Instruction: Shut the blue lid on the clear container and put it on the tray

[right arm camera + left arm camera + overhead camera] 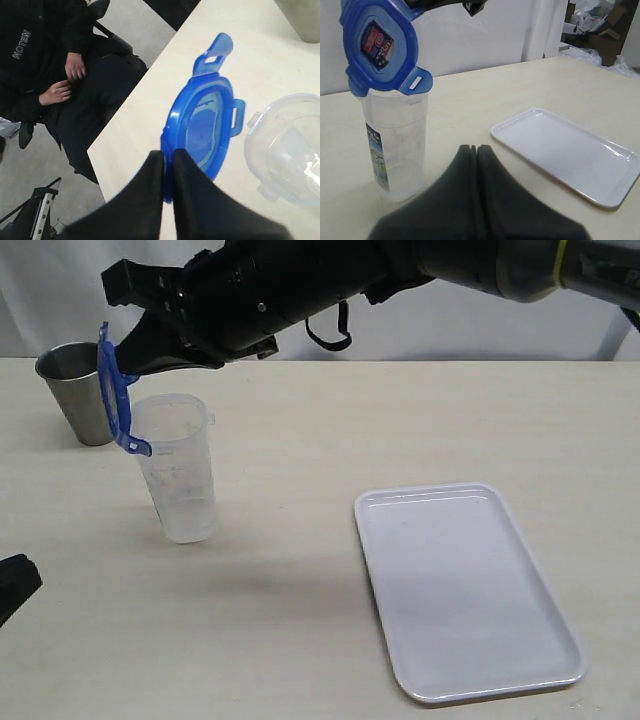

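Observation:
The blue lid (116, 392) hangs on edge in the air, held by its rim in my right gripper (120, 358), which reaches across to the far left. The lid's lower tab is just beside the rim of the clear container (178, 468), which stands upright and uncovered on the table. The right wrist view shows the lid (202, 124) clamped between the fingers, the container's mouth (290, 150) beside it. In the left wrist view the lid (380, 47) shows its sticker above the container (395, 145). My left gripper (474, 148) is shut and holds nothing. The white tray (460, 585) lies flat at the right.
A grey metal cup (80, 390) stands behind and to the left of the container, close to the lid. Beyond the table's edge a seated person in dark clothes (65, 85) appears in the right wrist view. The left arm's tip (12, 585) sits at the left edge.

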{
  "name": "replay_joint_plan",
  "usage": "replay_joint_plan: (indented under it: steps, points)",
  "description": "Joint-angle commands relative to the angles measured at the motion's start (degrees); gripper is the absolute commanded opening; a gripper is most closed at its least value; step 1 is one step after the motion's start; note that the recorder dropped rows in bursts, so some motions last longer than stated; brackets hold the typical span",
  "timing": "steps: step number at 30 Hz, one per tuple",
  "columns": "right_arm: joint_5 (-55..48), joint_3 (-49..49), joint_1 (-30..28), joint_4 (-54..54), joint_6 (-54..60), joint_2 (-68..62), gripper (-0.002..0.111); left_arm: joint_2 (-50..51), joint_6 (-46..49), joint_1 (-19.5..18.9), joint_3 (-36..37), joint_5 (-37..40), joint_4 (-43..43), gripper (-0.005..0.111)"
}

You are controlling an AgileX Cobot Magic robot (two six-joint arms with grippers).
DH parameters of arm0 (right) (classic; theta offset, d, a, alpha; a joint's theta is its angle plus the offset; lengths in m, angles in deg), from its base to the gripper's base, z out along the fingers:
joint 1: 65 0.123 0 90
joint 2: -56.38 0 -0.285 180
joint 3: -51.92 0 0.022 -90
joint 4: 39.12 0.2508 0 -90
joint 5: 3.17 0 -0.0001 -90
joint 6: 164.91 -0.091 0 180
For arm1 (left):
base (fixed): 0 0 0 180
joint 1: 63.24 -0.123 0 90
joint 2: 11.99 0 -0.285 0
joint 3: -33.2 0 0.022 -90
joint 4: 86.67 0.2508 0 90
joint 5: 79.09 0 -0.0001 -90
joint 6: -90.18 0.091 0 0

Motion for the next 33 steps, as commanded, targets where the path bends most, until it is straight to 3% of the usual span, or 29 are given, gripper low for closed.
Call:
replay_joint_plan:
  steps: [1, 20, 33]
  points:
    - [-0.6, 0.3, 0.0, -0.7, -1.5, 0.4, 0.004, 0.3, -0.4, 0.1, 0.2, 0.0, -0.4, 0.0]
    - [4.3, 0.3, -0.1, -25.9, -16.2, 0.2, 0.004, 0.3, -0.4, 0.1, 0.2, 0.5, -0.4, 0.0]
    - [7.0, 0.2, -0.1, -26.9, -17.9, -3.5, 0.004, 0.3, -0.4, 0.1, 0.2, 0.6, -0.6, 0.0]
